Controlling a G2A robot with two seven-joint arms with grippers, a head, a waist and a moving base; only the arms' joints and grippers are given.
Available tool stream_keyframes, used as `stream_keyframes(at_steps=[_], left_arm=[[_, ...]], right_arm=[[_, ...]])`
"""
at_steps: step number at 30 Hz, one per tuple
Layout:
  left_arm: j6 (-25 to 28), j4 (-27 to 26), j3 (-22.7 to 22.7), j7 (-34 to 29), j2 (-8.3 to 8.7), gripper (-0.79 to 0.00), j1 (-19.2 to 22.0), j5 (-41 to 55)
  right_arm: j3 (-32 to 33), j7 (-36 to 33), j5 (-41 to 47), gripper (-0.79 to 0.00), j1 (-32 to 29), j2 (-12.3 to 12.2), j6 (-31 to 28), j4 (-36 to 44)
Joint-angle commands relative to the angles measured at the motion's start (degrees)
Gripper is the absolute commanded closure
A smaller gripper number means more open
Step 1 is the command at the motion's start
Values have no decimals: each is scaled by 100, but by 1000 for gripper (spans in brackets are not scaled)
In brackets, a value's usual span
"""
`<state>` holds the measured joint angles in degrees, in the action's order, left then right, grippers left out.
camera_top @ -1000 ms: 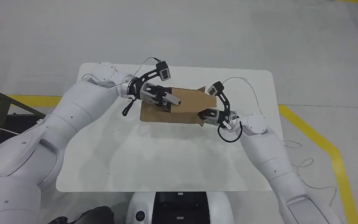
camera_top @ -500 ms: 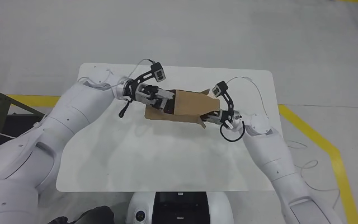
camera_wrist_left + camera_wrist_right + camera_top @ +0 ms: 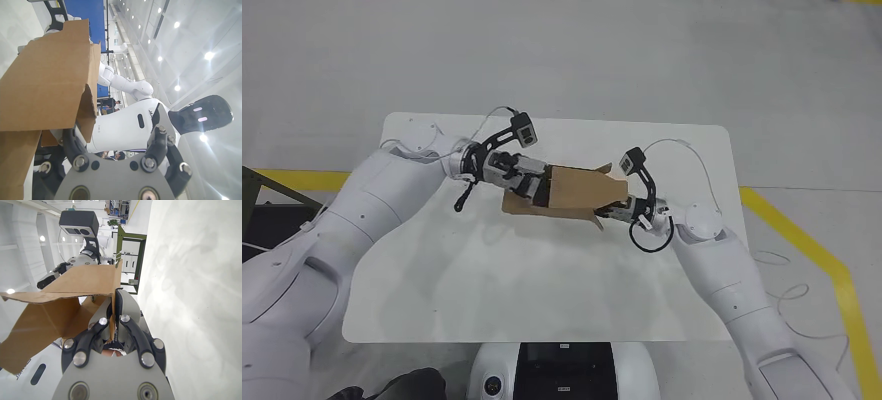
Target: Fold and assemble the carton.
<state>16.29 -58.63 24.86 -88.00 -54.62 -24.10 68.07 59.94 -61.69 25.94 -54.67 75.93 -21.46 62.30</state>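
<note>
The carton (image 3: 577,190) has slid a little toward the right arm and opened up further from flat, and the left end effector (image 3: 534,188) has drawn back a little to the left. The carton is at the far middle of the bench (image 3: 442,290), between both arms. The right end effector (image 3: 114,306) is clamped on the edge of one carton wall. The left end effector's fingers stand apart, one just beside a flap.

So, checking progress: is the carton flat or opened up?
Opened up: the carton has walls standing apart around a hollow inside, end flaps not folded shut.
</note>
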Motion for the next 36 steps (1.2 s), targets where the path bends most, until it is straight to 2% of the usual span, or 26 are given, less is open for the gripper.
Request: stream_keyframes(at_steps=[1, 26, 27, 29, 31, 34, 36], left_arm=[[0, 9, 43, 0, -15, 0, -9, 14], [0, 411, 213, 0, -223, 0, -34, -637], [0, 404, 226, 0, -228, -212, -37, -633], [0, 366, 257, 0, -231, -517, -49, -635], [0, 340, 291, 0, -228, -711, -61, -661], [0, 312, 349, 0, -223, -785, -83, -689], [0, 313, 388, 0, -220, -785, -92, -746]], right_arm=[[-14, 30, -16, 0, 8, 3, 8, -21], [-65, 384, -349, 0, -7, -24, 238, 206], [-63, 396, -352, 0, -12, -26, 242, 216], [-59, 422, -346, 0, -20, -28, 254, 230], [-59, 439, -344, 0, -26, -29, 269, 240], [-58, 463, -356, 0, -32, -33, 286, 253], [-59, 478, -354, 0, -41, -34, 295, 262]])
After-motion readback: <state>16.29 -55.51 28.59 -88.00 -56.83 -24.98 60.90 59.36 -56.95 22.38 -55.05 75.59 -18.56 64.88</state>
